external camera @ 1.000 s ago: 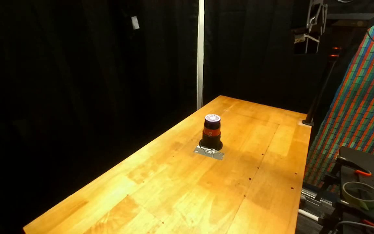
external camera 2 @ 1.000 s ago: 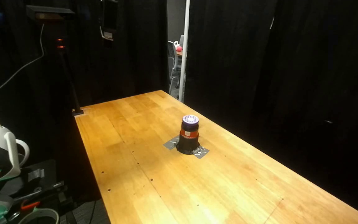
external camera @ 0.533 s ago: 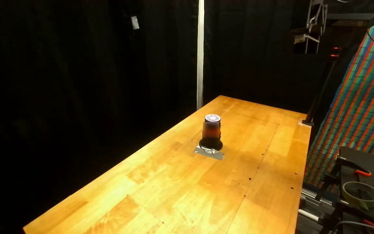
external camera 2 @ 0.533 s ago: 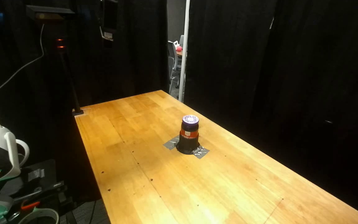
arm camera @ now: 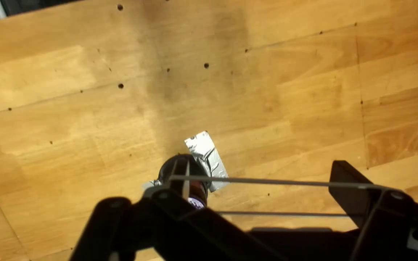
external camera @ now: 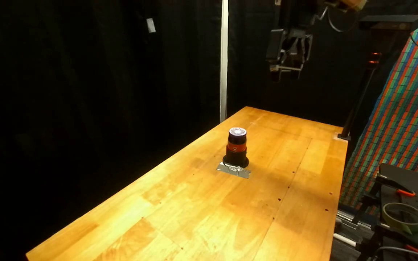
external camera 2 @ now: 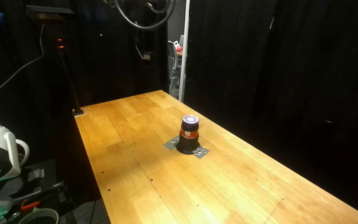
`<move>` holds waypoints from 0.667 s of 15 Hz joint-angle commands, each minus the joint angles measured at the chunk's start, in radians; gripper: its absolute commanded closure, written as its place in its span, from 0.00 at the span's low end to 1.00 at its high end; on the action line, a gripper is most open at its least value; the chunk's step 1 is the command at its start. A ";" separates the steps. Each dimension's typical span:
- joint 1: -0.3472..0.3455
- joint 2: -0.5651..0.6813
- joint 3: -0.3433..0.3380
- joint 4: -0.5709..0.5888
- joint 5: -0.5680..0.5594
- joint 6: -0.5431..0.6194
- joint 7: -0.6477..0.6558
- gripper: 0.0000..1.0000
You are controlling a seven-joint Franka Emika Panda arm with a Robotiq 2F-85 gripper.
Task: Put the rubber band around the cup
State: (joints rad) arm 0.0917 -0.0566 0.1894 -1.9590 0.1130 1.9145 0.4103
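Desk point(external camera 2: 228, 186): wood, scattered holes point(external camera 2: 151, 179). Cup point(external camera: 236, 147): upright upon it, orange-red and black, grey tape point(external camera 2: 201, 152) at its foot. Claw point(external camera: 286, 75): above the desk, fingers point(arm camera: 350, 199) spread well apart, rubber band point(arm camera: 278, 181) stretched across them in two strands. Room: black curtains point(external camera: 103, 90), pale pole point(external camera: 224, 61), striped multicoloured sheet point(external camera: 408, 119), one tape roll point(external camera: 394, 224).

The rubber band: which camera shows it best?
The wrist view: two strands of the rubber band show large and clear, stretched across the open gripper. Both exterior views show it only as a small, distant, pale line.
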 commanded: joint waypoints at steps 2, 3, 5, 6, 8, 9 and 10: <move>0.017 0.226 -0.036 0.132 -0.121 0.175 0.072 0.00; 0.022 0.263 -0.049 0.148 -0.143 0.209 0.085 0.00; 0.034 0.333 -0.077 0.177 -0.177 0.259 0.109 0.00; 0.038 0.368 -0.093 0.194 -0.186 0.283 0.114 0.00; 0.053 0.426 -0.126 0.219 -0.209 0.327 0.137 0.00; 0.060 0.450 -0.141 0.230 -0.214 0.346 0.147 0.00; 0.066 0.476 -0.157 0.239 -0.218 0.378 0.160 0.00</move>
State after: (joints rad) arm 0.1240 0.3400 0.0796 -1.7912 -0.0738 2.2400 0.5192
